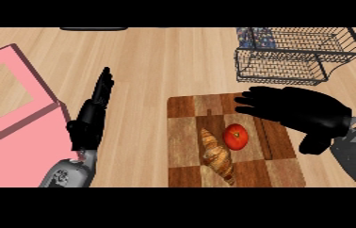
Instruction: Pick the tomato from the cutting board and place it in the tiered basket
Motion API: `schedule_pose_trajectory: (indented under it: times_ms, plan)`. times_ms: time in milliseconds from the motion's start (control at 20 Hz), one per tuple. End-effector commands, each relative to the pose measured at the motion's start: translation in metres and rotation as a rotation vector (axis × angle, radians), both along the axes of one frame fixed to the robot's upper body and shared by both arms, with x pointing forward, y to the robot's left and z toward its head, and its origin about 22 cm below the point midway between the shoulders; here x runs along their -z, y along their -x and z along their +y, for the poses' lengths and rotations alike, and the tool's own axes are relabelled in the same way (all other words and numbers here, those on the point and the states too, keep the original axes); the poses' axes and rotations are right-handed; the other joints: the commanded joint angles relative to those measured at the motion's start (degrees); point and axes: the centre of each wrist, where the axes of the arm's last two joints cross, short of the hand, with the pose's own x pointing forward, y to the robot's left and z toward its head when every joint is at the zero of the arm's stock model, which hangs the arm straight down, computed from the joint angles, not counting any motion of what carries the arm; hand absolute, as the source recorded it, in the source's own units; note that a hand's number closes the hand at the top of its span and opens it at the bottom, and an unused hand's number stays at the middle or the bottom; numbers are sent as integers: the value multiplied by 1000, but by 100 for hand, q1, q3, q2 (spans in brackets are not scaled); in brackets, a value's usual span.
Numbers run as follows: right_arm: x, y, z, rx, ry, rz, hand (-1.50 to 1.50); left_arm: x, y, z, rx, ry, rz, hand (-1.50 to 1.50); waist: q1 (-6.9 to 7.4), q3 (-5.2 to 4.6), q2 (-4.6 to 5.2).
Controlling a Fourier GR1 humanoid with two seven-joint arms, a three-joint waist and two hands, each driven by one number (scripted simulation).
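Tomato [236, 136]: centre-right of the cutting board [186, 173], beside a croissant [217, 157]
Right hand [300, 113]: fingers released, seemingly above the board's upper right
Left hand [93, 115]: fingers straight; left of frame
Tiered basket [292, 55]: upper right
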Motion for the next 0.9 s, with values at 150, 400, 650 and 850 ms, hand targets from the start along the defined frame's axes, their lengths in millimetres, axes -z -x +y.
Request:
schedule_pose_trajectory:
  times_ms: [150, 400, 650, 850]
  plan:
    - [35, -1, -4, -39, -16, 61, -150, 15, -7, 9, -18, -9, 3, 0, -23, 0, 2]
    - [11, -20, -15, -67, -12, 102, -150, -13, -3, 7, -14, -12, -5, 0, 12, 1, -6]
    - [20, -32, 14, -85, -6, 106, -150, 6, 7, 1, 9, -14, -10, 0, 26, -1, 2]
    - [38, -22, 21, -75, 21, 135, -150, 5, -9, 6, 10, -11, -3, 0, -3, -1, 4]
